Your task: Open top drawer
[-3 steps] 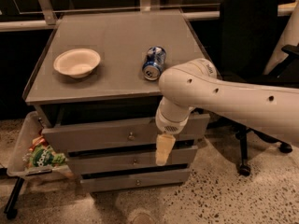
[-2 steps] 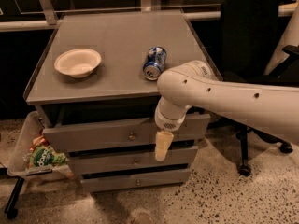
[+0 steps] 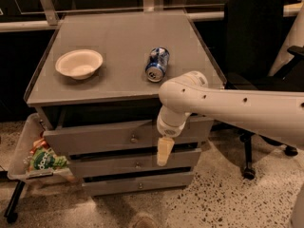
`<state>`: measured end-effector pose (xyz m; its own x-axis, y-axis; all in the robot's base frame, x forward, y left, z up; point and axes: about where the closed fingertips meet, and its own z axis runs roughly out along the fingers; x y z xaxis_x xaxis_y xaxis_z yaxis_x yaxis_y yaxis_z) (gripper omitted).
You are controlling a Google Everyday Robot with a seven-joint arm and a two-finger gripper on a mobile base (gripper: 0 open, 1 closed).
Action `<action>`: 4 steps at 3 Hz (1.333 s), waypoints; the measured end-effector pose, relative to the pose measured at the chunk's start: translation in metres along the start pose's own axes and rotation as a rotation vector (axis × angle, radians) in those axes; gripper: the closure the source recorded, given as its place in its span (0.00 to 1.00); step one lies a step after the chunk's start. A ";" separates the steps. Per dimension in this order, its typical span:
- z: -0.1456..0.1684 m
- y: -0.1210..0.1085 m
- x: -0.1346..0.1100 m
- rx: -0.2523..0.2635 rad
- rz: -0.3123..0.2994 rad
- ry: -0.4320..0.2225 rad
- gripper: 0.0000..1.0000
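The top drawer (image 3: 90, 137) is the tallest grey front of three, with a small round metal knob (image 3: 134, 139) at its centre. It stands a little out from the cabinet, with a dark gap above its front. My gripper (image 3: 164, 152) hangs from the white arm (image 3: 223, 106) and points down in front of the drawer's right half. It is a short way to the right of the knob, with its tip below the drawer's lower edge, in front of the second drawer. It holds nothing that I can see.
Two slimmer drawer fronts (image 3: 135, 164) lie below. On the cabinet top (image 3: 118, 37) are a white bowl (image 3: 79, 63) and a blue can (image 3: 157, 64) on its side. A bin with snack bags (image 3: 40, 158) hangs at the left. A black office chair (image 3: 254, 42) stands at the right.
My arm and gripper have shifted slightly to the left, toward the knob. The drawer has not visibly moved.
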<state>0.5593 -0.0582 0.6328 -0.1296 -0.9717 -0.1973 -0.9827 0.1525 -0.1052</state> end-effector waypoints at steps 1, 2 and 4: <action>0.014 0.008 0.003 -0.031 0.001 0.012 0.00; 0.012 0.008 0.003 -0.031 0.001 0.012 0.00; -0.021 0.044 0.024 -0.116 0.011 0.036 0.00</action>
<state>0.5096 -0.0790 0.6442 -0.1435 -0.9762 -0.1629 -0.9896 0.1437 0.0107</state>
